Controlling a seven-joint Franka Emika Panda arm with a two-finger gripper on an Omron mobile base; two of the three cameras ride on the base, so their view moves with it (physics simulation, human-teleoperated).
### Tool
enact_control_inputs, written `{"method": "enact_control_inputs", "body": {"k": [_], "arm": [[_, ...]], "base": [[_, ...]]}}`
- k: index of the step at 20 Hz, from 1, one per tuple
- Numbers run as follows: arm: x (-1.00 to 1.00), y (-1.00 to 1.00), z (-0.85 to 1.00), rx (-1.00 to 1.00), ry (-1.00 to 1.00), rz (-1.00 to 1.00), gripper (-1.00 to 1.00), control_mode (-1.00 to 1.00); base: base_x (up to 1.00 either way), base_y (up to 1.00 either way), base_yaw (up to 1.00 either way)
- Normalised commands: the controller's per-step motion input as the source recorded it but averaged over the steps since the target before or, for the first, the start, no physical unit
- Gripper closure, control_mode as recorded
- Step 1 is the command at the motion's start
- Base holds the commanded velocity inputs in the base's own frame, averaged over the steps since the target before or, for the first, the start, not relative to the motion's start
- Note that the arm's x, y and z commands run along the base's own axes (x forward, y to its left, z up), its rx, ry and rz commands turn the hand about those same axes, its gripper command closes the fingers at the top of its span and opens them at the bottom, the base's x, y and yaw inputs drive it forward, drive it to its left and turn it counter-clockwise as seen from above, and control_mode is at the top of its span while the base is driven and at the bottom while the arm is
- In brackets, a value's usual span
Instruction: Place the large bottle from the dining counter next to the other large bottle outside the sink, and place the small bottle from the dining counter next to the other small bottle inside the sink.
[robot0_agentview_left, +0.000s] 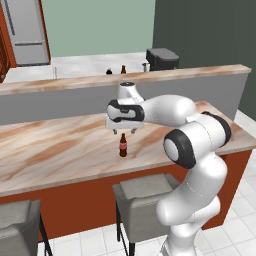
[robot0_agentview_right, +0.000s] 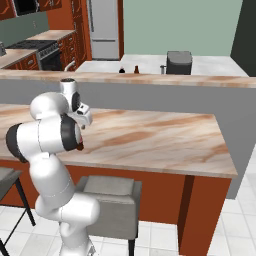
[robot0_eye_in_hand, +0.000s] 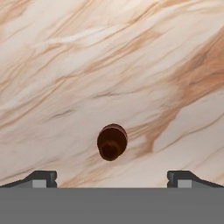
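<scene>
The robot's jaws (robot0_agentview_left: 123, 133) hang over the marbled table (robot0_agentview_left: 60, 145), pointing straight down, directly above a small brown bottle with a red label (robot0_agentview_left: 123, 145). The bottle stands upright on the table, closer to its near edge than its far edge, alone on that stretch of stone. In the hand view the same bottle (robot0_eye_in_hand: 112, 141) is seen from above as a dark brown round cap and shoulder, lying between the two finger tips (robot0_eye_in_hand: 41, 178) but a little ahead of them. The jaws stand fully wide, well apart on either side, holding nothing and touching nothing.

In the right base view the arm's white links cover most of the bottle; only a dark sliver shows at the elbow.

Behind the raised grey ledge at the table's far side, on the pale far worktop, two small dark shapes (robot0_agentview_left: 116, 70) stand side by side, too small to tell apart clearly. A dark boxy appliance (robot0_agentview_left: 162, 59) sits to their right. Grey cushioned stools (robot0_agentview_left: 145, 192) stand at the table's near side.
</scene>
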Motion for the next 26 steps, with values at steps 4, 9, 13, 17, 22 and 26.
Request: {"method": "enact_control_inputs", "body": {"k": [4, 9, 13, 17, 22, 26], "arm": [[0.06, 0.0, -0.14, 0.0, 0.0, 0.0, -1.0, -1.0], [0.0, 0.0, -0.01, 0.0, 0.0, 0.0, -1.0, -1.0], [0.0, 0.0, -0.1, 0.0, 0.0, 0.0, -1.0, -1.0], [0.0, 0.0, -0.07, 0.0, 0.0, 0.0, -1.0, -1.0], [0.0, 0.0, -0.05, 0.0, 0.0, 0.0, -1.0, -1.0], [0.03, 0.0, -0.03, 0.0, 0.0, 0.0, -1.0, -1.0]], "base": [[0.0, 0.0, 0.0], [0.0, 0.0, 0.0], [0.0, 0.0, 0.0], [0.0, 0.0, 0.0], [0.0, 0.0, 0.0], [0.0, 0.0, 0.0]]}}
